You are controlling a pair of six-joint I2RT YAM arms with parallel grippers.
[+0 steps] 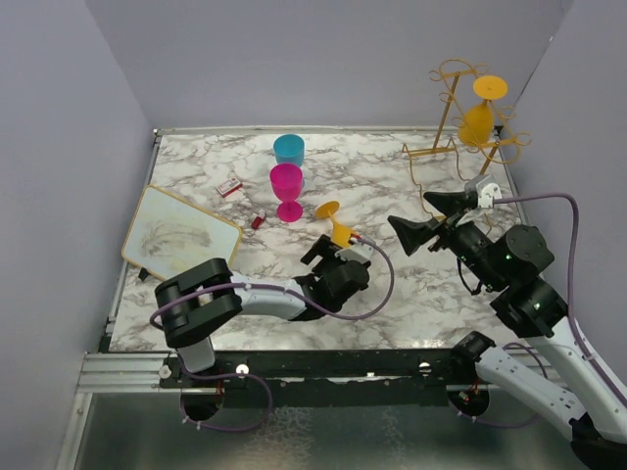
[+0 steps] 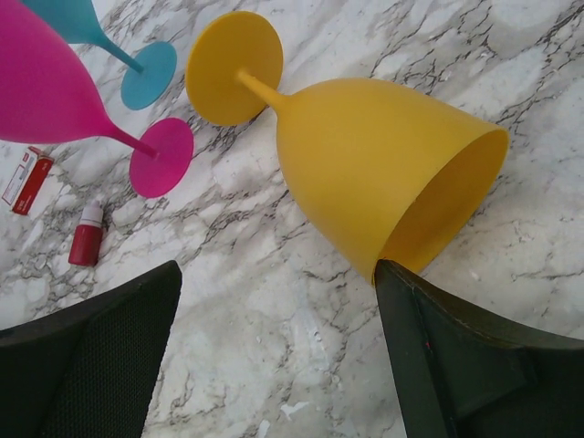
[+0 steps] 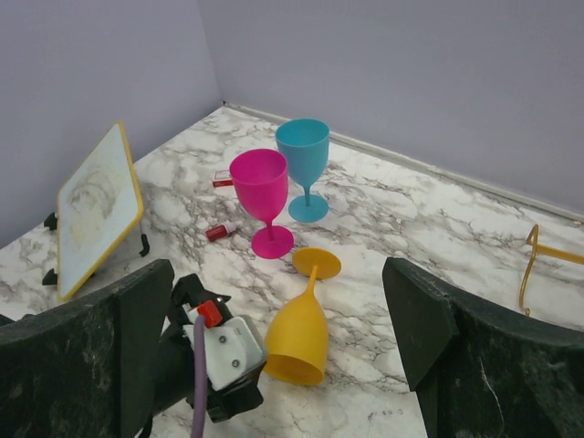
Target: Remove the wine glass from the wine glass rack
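The gold wire wine glass rack (image 1: 446, 103) stands at the far right corner; a bit of it shows in the right wrist view (image 3: 532, 265). A yellow wine glass (image 1: 479, 119) hangs upside down on it. A second yellow wine glass (image 1: 337, 228) lies on its side mid-table, also seen in the left wrist view (image 2: 365, 164) and the right wrist view (image 3: 299, 336). My left gripper (image 1: 338, 253) is open just in front of that lying glass (image 2: 278, 274), its right finger (image 2: 429, 338) at the rim. My right gripper (image 1: 418, 217) is open and empty (image 3: 274, 274), in front of and left of the rack.
A pink glass (image 1: 287, 186) and a blue glass (image 1: 289, 149) stand upright at mid-back. A small red bottle (image 1: 257, 222) and a red-and-white box (image 1: 230, 187) lie near them. A yellow-framed whiteboard (image 1: 181, 232) leans at the left. Purple walls close in three sides.
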